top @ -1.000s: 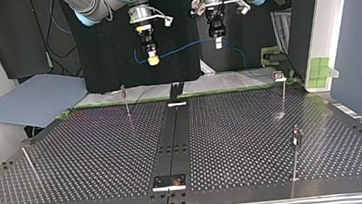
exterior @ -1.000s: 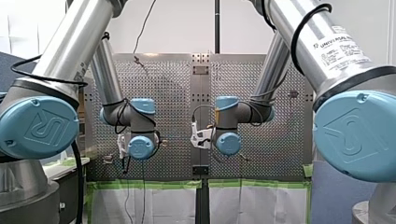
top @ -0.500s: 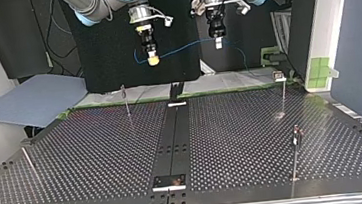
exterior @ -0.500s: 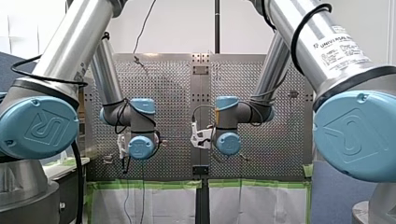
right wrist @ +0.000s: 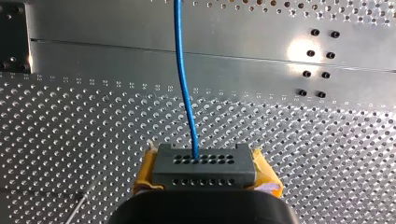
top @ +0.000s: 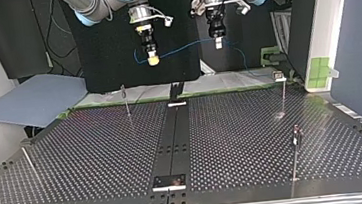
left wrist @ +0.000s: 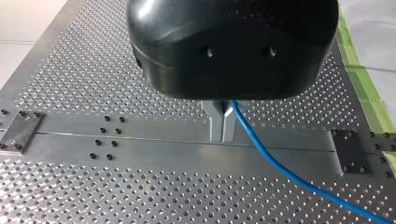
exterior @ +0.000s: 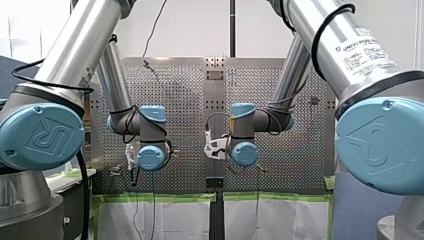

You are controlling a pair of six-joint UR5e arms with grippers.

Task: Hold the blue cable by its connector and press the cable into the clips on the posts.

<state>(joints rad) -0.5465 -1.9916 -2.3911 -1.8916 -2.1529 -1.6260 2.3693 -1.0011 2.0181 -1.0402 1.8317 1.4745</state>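
The blue cable (right wrist: 183,79) runs out of a dark, many-holed connector (right wrist: 204,167), which my right gripper (right wrist: 204,171) clamps between its yellow pads (right wrist: 145,170); only the right wrist view shows this grip. Further along, my left gripper (left wrist: 222,122) has its metal fingers (left wrist: 215,122) pressed together on the cable, which trails away beside them over the perforated table (left wrist: 70,84); only the left wrist view shows that pinch. The top view alone shows the whole span: the cable hangs between the 2 grippers, raised beyond the table's far edge, apart from the thin posts (top: 126,101). In the front view, the blue wrist joints hide both grippers' fingers.
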